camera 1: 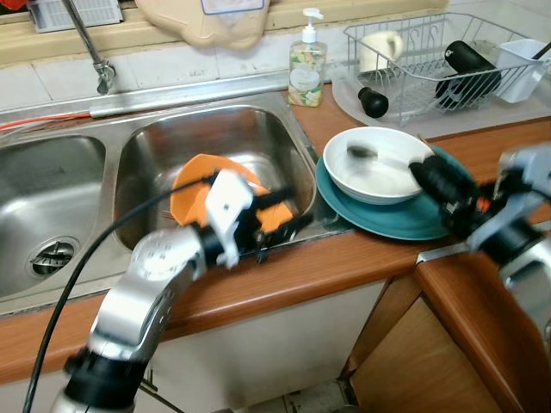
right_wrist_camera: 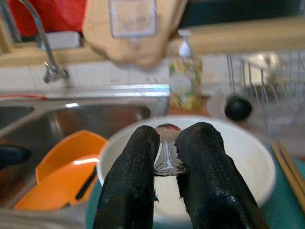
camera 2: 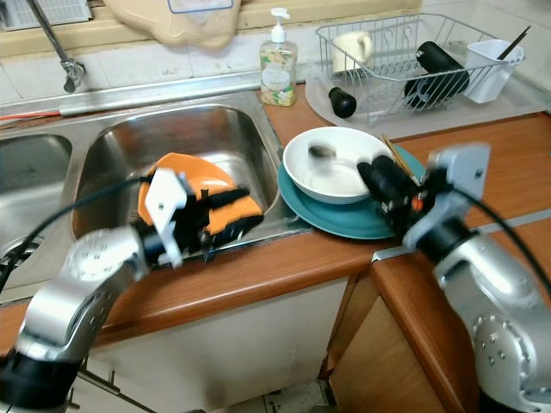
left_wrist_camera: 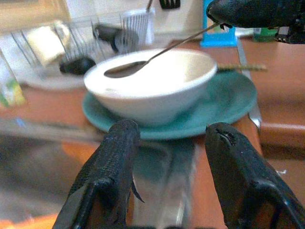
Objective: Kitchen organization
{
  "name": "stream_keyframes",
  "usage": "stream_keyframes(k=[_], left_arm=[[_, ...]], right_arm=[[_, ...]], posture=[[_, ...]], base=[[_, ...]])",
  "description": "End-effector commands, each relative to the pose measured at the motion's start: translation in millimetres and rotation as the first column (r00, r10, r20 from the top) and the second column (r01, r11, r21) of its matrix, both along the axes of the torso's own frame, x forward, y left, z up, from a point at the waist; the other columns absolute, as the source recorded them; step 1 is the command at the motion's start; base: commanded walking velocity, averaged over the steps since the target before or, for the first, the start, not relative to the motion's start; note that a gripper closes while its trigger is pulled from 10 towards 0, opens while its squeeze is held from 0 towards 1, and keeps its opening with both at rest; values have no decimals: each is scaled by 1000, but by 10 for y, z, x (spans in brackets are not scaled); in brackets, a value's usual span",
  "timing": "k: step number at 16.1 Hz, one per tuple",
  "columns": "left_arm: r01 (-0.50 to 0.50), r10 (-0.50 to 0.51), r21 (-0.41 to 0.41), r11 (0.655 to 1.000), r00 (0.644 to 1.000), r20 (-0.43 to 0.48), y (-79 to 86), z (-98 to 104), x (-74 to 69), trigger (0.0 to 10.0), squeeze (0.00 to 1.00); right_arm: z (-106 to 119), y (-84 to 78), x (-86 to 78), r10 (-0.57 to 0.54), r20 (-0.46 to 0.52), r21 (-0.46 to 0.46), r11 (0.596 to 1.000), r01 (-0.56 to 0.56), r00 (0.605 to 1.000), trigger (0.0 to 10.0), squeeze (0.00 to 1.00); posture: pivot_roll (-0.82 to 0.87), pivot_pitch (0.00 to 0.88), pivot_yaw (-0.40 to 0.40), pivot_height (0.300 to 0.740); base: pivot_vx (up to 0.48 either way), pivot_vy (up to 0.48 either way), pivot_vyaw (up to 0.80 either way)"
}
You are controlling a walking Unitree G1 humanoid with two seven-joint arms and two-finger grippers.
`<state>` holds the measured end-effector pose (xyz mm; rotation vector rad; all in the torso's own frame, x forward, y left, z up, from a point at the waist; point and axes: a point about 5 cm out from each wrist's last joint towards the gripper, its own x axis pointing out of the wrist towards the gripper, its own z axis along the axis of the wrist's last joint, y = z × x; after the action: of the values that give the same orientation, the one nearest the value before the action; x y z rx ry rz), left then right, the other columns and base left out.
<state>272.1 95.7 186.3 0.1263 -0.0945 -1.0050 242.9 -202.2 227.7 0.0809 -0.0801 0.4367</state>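
Note:
A white bowl [camera 1: 389, 143] sits on a teal plate [camera 1: 379, 224] on the wooden counter, just right of the sink. A metal spoon [camera 1: 362, 152] is held over the bowl. My right gripper [camera 1: 424, 172] is at the bowl's right rim, shut on the spoon's handle [right_wrist_camera: 166, 157]. My left gripper [camera 1: 288, 213] hovers open over the sink's right edge, pointing toward the bowl [left_wrist_camera: 157, 90], with nothing between its fingers [left_wrist_camera: 114, 157]. Below it, orange dishes [camera 1: 194, 185] lie in the right sink basin [camera 1: 224, 129].
A soap bottle [camera 1: 307, 64] stands behind the sink. A wire dish rack [camera 1: 430, 52] at the back right holds a mug, dark bottles and a white cup. Chopsticks [camera 2: 396, 155] lie on the plate. The faucet [camera 1: 90, 52] is at the back left.

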Motion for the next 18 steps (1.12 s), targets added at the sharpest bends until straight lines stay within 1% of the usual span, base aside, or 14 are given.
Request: stream_keyframes(k=[1, 2, 3, 5, 7, 8, 9, 10, 12, 14, 18], left_arm=[[-6, 5, 21, 1000, 999, 49, -32, 49, 49, 10000, 0], [-1, -3, 43, 999, 995, 100, -68, 101, 78, 10000, 0], [-4, -9, 78, 997, 986, 167, -115, 158, 128, 10000, 0], [-24, 2, 96, 995, 976, 219, -134, 197, 171, 10000, 0], [-66, 9, 167, 984, 946, 323, -175, 237, 250, 10000, 0], [-75, 10, 178, 981, 941, 339, -183, 234, 271, 10000, 0], [-98, 25, 180, 979, 929, 370, -194, 246, 325, 10000, 0], [-109, 28, 184, 977, 919, 394, -211, 255, 376, 3294, 0], [-110, 24, 191, 975, 916, 401, -223, 252, 394, 0, 0], [-144, 40, 199, 969, 892, 449, -241, 280, 462, 0, 0], [-168, 39, 217, 961, 866, 498, -272, 290, 532, 0, 0]], right_arm=[[91, 30, -5, 18, 25, -7, 1000, -18, 1000, 0, 0], [139, 67, -1, 34, 40, -12, 999, -33, 999, 0, 0], [211, 147, 6, 67, 62, -16, 998, -66, 996, 0, 0], [244, 207, 9, 92, 71, -19, 996, -91, 993, 0, 0], [270, 352, -5, 153, 71, -26, 988, -151, 986, 0, 0], [266, 387, -10, 167, 67, -28, 986, -165, 984, 0, 0], [255, 452, -16, 191, 58, -33, 981, -189, 980, 0, 0], [256, 511, -19, 210, 50, -36, 977, -208, 976, 0, 0], [260, 544, -24, 220, 49, -35, 975, -219, 974, 0, 0], [249, 610, -40, 237, 39, -46, 971, -236, 971, 0, 0], [229, 710, -55, 260, 24, -44, 965, -259, 965, 0, 0]], posture=[[-212, 0, 78, 740], [-208, 0, 79, 740], [-209, 0, 83, 740], [-210, 0, 84, 740], [-209, 0, 83, 740], [-209, 0, 83, 740], [-210, 0, 82, 740], [-212, 0, 87, 740], [-213, 0, 89, 740], [-213, 0, 96, 740], [-211, 0, 99, 740]], base=[[0, 0, 0], [0, 0, 0], [0, 0, 0], [0, 0, 0], [0, 0, 0], [0, 0, 0], [0, 0, 0], [0, 0, 0], [0, 0, 0], [0, 0, 0], [0, 0, 0]])
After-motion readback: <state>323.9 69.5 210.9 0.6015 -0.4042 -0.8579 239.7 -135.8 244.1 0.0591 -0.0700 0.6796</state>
